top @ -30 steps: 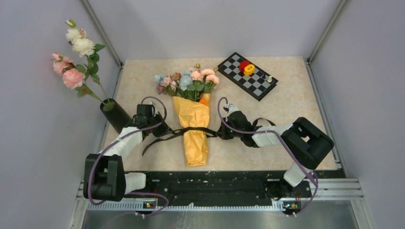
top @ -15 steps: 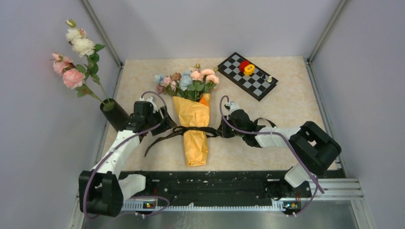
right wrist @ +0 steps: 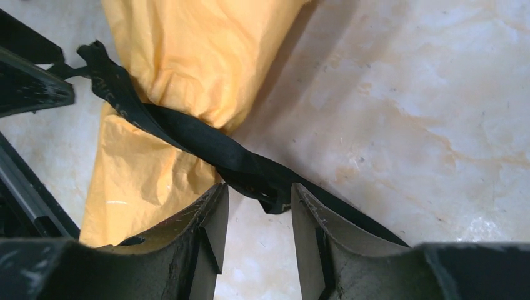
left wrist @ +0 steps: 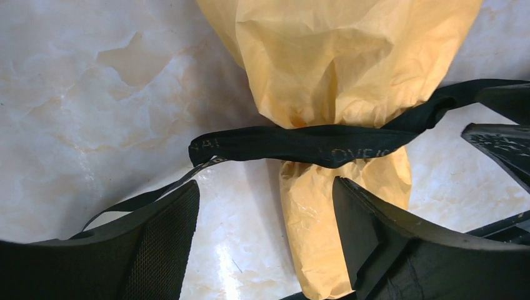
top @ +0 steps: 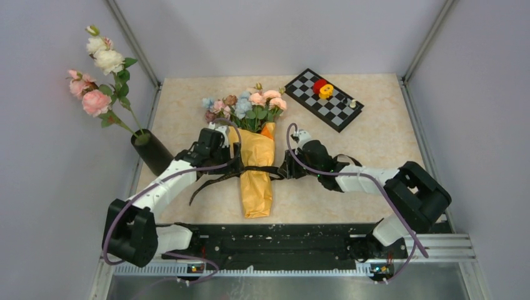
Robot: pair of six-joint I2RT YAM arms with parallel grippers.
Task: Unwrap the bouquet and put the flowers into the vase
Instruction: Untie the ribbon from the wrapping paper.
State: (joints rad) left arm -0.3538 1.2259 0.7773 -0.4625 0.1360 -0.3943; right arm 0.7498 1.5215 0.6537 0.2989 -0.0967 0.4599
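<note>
The bouquet lies flat mid-table, its orange-yellow paper [top: 255,178] tied by a black ribbon [top: 265,170], with the flowers [top: 245,106] at the far end. The black vase [top: 152,152] stands at the left edge. My left gripper [top: 234,159] is at the wrap's left side. In the left wrist view it [left wrist: 265,209] is open wide, with the paper [left wrist: 325,206] partly between its fingers and the ribbon [left wrist: 300,144] just beyond. My right gripper [top: 284,170] is at the wrap's right side. It [right wrist: 259,197] is open, and the ribbon's twisted end [right wrist: 265,187] lies at its tips, ungripped.
Long-stemmed pink and white roses [top: 97,69] stand in the vase. A chessboard [top: 324,99] with red and yellow pieces lies at the back right. Loose ribbon tails [top: 209,182] trail on the table left of the wrap. Walls close in on both sides.
Both grippers have gone from shut to open and let go of the ribbon ends. The left arm has swung right up against the wrap. The right gripper has risen a little.
</note>
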